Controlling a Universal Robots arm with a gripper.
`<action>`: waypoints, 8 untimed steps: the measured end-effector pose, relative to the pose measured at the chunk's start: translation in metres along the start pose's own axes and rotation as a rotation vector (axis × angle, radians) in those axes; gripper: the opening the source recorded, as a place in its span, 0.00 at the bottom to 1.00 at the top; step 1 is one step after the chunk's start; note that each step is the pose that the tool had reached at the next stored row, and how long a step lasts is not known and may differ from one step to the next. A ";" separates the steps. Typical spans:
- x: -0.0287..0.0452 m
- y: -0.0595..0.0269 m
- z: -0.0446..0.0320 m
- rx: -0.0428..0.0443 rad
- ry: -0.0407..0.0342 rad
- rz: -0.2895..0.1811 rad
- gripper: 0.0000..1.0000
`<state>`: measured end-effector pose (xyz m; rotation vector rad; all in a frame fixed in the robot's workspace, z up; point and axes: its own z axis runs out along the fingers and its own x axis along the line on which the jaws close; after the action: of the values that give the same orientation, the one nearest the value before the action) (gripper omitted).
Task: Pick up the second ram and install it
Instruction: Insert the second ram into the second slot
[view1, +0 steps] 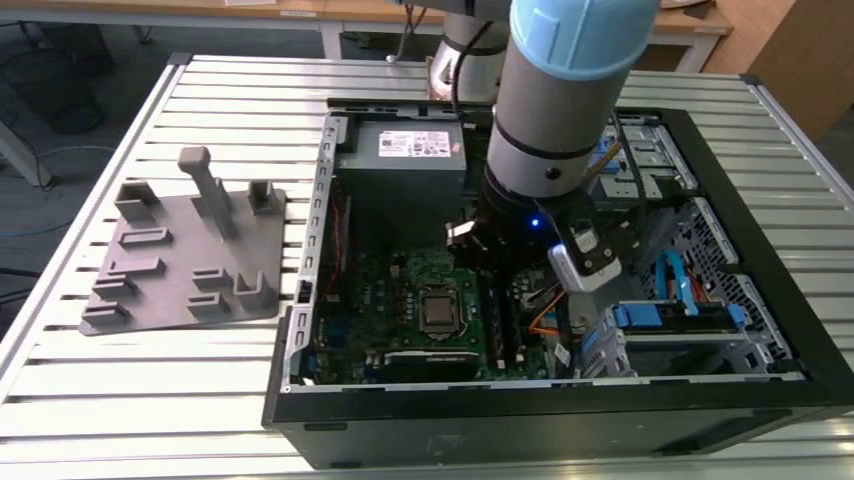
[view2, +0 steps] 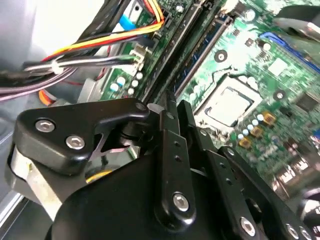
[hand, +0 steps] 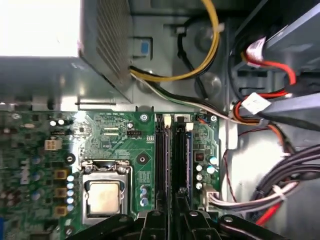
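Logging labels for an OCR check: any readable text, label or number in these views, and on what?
Power supply sticker: print too small to read.
White cable tag, first wrist view: blurred, unreadable.
Motherboard silkscreen: too small to read.
No text can be quoted.

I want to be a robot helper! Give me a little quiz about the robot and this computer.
1. True or false: the gray fixture lies on the slatted table, outside the computer case.
2. What does the gripper hang over? A) the memory slots B) the gray fixture C) the slatted table
3. Fill in: the processor socket sits on the green ____.

Key: 1 true; 2 A; 3 motherboard.
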<state>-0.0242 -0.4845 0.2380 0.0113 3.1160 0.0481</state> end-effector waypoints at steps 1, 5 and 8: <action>-0.0001 0.0025 -0.0027 -0.0003 0.0001 0.000 0.20; -0.0002 0.0129 -0.0104 0.0000 0.0007 -0.002 0.11; -0.0003 0.0140 -0.0113 0.0000 0.0007 -0.003 0.11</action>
<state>-0.0241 -0.4709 0.2497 0.0066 3.1167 0.0481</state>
